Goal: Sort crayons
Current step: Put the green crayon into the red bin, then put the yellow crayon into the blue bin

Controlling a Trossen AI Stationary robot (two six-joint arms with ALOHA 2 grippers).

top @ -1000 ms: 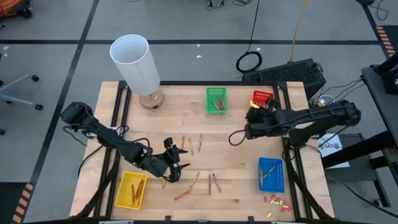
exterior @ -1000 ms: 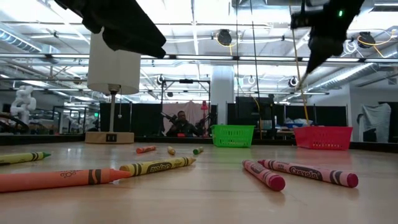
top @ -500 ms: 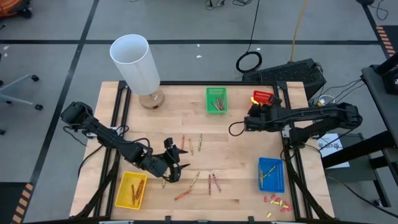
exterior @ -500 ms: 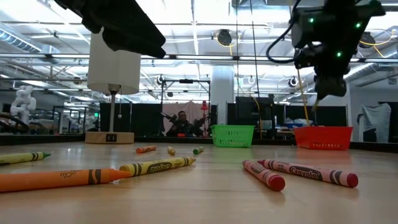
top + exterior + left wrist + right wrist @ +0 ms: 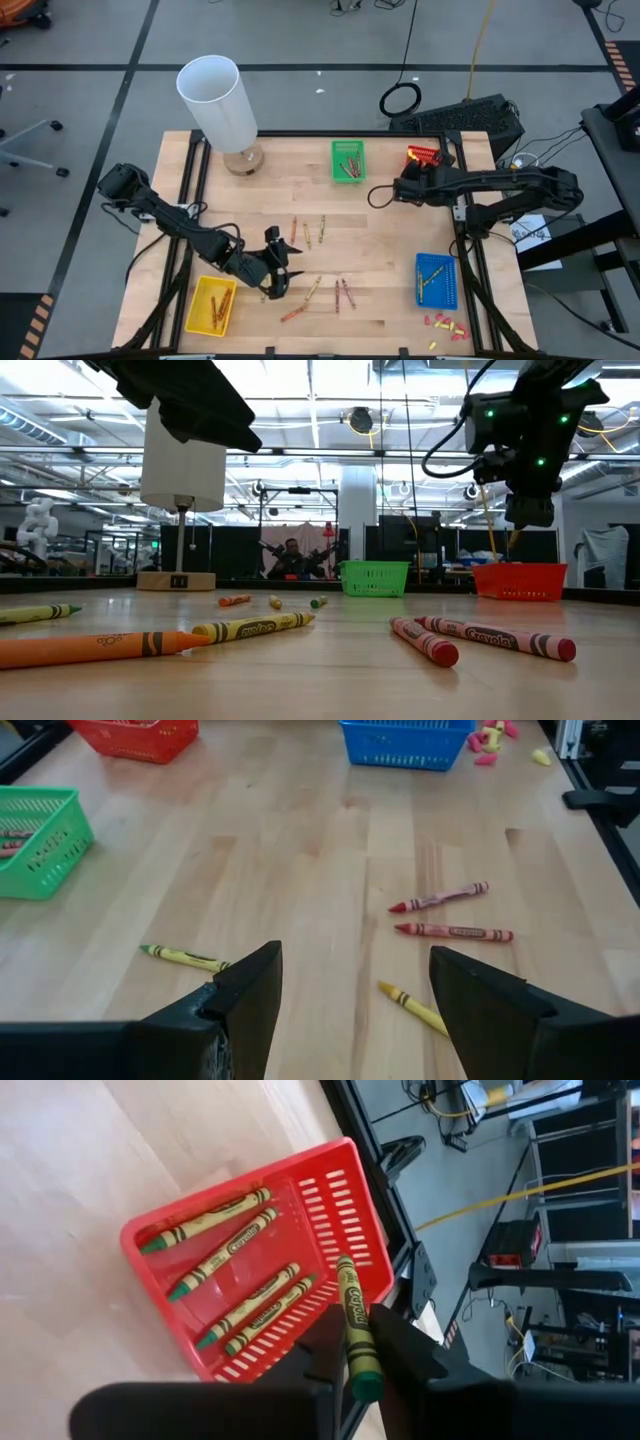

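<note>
You had a green crayon [image 5: 355, 1335] pinched between the closed fingers of the right gripper [image 5: 357, 1342], right above the red basket [image 5: 310, 1185] at the far right corner of the table [image 5: 390, 250]. Four similar crayons lay already in that basket, so I judge you held this one there to drop it with its group. The right arm reached from the right edge toward the far side, with the wrist turned down over the basket.

The other loose crayons [image 5: 318, 262] lay scattered on the middle and near part of the table, and some were sorted in the green basket [image 5: 348, 160], the blue basket [image 5: 434, 279] and the yellow basket [image 5: 211, 305].

The left gripper [image 5: 280, 282] hovered well above the left middle part of the table, beside a yellow crayon [image 5: 412, 1007]. Its fingers [image 5: 250, 995] were wide apart and held nothing.
</note>
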